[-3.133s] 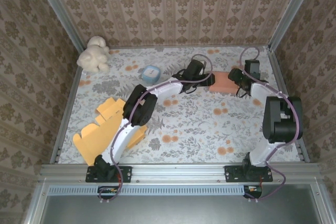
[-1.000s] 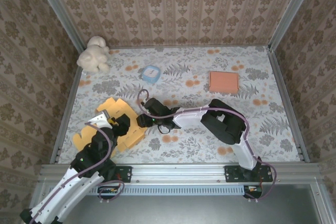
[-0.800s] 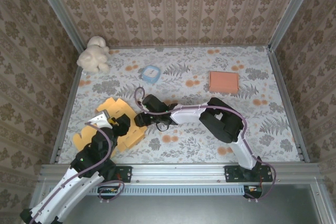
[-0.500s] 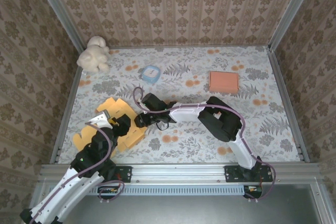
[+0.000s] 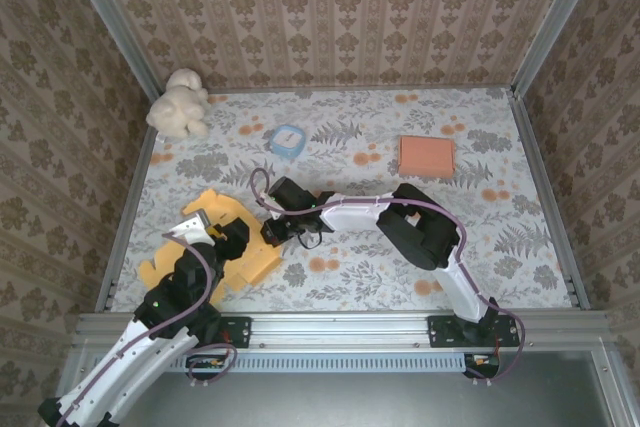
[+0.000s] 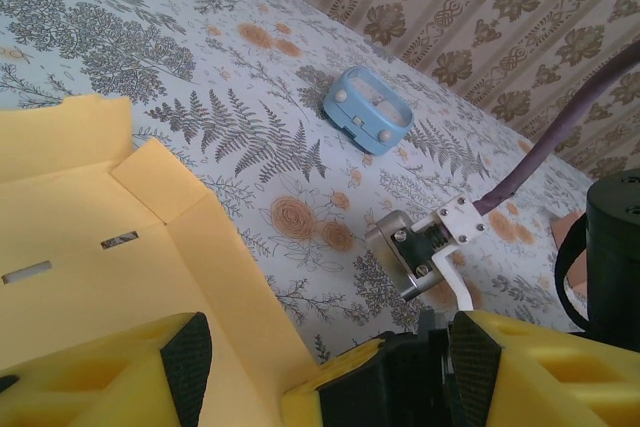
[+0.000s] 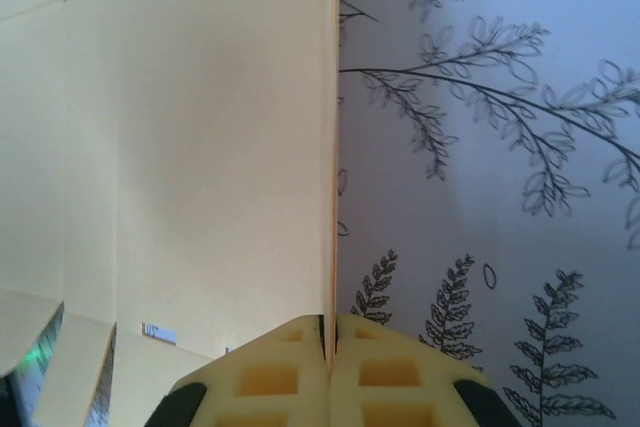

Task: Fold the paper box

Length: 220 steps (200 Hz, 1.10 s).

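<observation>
The box [image 5: 215,209] lies flat on the tabletop's [image 5: 400,247] near left. The right claw [image 7: 328,332] pinches its edge tight; the left claw [image 6: 325,362] gapes above it, holding nothing.

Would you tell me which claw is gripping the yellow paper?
The right claw, shut on the edge of the yellow paper; the left claw hangs open above it.

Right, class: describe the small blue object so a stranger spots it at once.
On the floral table, find the cream plush toy in the far-left corner. Just right of it lies the small blue object, rounded with a white face, the only blue thing.
</observation>
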Tool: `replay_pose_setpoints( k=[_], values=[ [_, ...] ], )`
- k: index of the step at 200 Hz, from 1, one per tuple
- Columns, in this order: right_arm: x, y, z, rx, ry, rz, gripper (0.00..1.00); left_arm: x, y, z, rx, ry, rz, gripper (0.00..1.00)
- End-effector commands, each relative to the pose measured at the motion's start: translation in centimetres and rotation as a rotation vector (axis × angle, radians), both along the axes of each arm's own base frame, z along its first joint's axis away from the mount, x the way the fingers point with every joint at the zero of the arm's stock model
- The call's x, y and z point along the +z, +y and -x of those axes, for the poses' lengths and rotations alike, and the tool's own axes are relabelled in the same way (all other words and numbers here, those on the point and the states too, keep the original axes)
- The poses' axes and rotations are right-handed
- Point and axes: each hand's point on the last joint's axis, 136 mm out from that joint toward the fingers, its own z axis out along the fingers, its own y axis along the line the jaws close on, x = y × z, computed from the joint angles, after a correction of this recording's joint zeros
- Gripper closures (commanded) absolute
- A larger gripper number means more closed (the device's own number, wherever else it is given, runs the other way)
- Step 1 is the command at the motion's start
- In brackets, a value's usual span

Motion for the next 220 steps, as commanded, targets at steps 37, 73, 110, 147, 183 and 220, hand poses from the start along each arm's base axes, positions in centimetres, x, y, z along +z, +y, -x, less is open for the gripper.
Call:
replay_pose_setpoints(
  k=[37,73,110,147,183,220],
  values=[
    [4.5,-4.7,0.1,0.049,-0.07,0.094,1.0,0.3,-0.2,0.1,-0.01,-0.01,0.025,0.32],
    [11.1,-10.9,-0.3,0.101,-0.216,0.201,1.0,1.1,-1.2,0.2,-0.071,-0.035,0.029,0.32],
    [17.7,-19.1,-0.8,0.161,-0.524,0.466,1.0,2.4,-2.6,0.3,-0.149,-0.081,0.037,0.32],
    [25.4,-25.4,-1.3,0.157,-0.86,0.665,1.0,3.8,-3.9,0.2,-0.21,-0.116,0.032,0.32],
    [30.1,-28.1,1.1,0.381,-1.15,0.732,1.0,4.8,-6.7,-0.4,-0.321,-0.13,-0.005,0.3],
    [31.9,-29.4,3.0,0.571,-1.299,0.785,1.0,7.7,-8.9,-0.7,-0.412,-0.178,-0.017,0.3]
  ],
)
